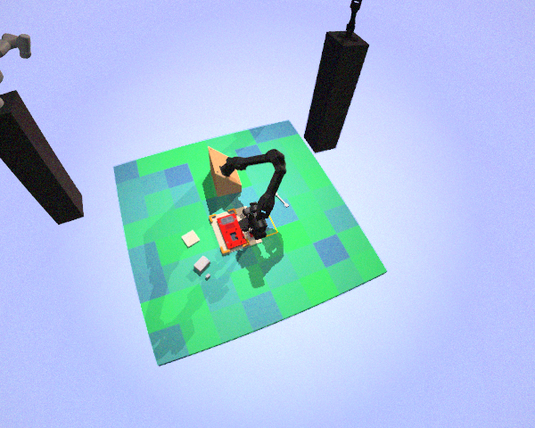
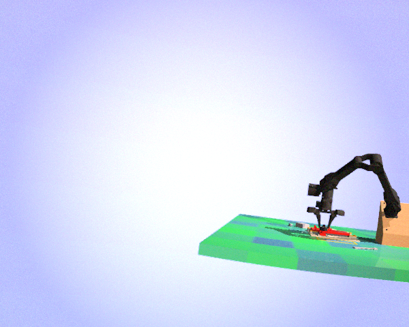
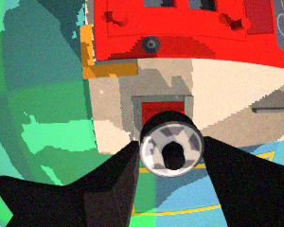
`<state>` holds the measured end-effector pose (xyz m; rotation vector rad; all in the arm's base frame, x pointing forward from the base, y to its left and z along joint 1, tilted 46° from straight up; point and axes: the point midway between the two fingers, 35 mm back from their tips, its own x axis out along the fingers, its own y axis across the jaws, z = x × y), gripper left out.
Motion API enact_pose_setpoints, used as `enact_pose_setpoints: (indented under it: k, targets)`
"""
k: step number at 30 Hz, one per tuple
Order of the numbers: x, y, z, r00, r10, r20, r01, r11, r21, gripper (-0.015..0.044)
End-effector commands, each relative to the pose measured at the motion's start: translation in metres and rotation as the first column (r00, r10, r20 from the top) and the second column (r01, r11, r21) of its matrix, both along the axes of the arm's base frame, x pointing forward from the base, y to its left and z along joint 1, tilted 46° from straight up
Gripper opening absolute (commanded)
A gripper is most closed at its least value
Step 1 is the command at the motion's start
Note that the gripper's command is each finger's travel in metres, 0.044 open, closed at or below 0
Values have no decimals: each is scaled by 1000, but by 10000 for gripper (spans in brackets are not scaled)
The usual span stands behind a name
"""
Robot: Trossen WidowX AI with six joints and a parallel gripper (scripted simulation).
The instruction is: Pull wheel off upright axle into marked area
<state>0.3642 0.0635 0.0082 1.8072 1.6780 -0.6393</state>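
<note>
The wheel (image 3: 180,134) is a dark round piece with a shiny silver face. It sits on the axle (image 3: 174,158), whose dark end shows at the hub. This is over the beige board (image 3: 114,137) (image 1: 216,236), beside a small red recess. My gripper (image 2: 324,228) (image 3: 171,146) is shut on the wheel, one black finger on each side, low over the board. The axle below the wheel is hidden. The marked area is a yellow outline (image 1: 273,224) (image 3: 180,211) on the table, just beyond the board's edge. The arm hides the wheel in the top view.
A red panel (image 1: 227,229) (image 3: 180,49) with knobs lies on the board, beside the wheel. A white rod (image 1: 282,201) (image 2: 365,248) lies past the marked area. A cream tile (image 1: 190,238) and a pale block (image 1: 201,265) (image 2: 302,225) lie beyond the red panel. The arm's wooden base (image 1: 225,182) (image 2: 402,228) stands behind.
</note>
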Motion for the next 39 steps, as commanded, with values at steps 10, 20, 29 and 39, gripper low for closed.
enact_pose_setpoints:
  k: [10, 20, 29, 39]
  targets:
    - [-1, -10, 7, 1000, -16, -2, 16, 1000, 2, 0]
    - [-2, -12, 9, 1000, -17, -2, 17, 1000, 3, 0]
    - [-2, -15, 11, 1000, -18, -2, 18, 1000, 3, 0]
    - [-3, -17, 14, 1000, -19, -2, 19, 1000, 3, 0]
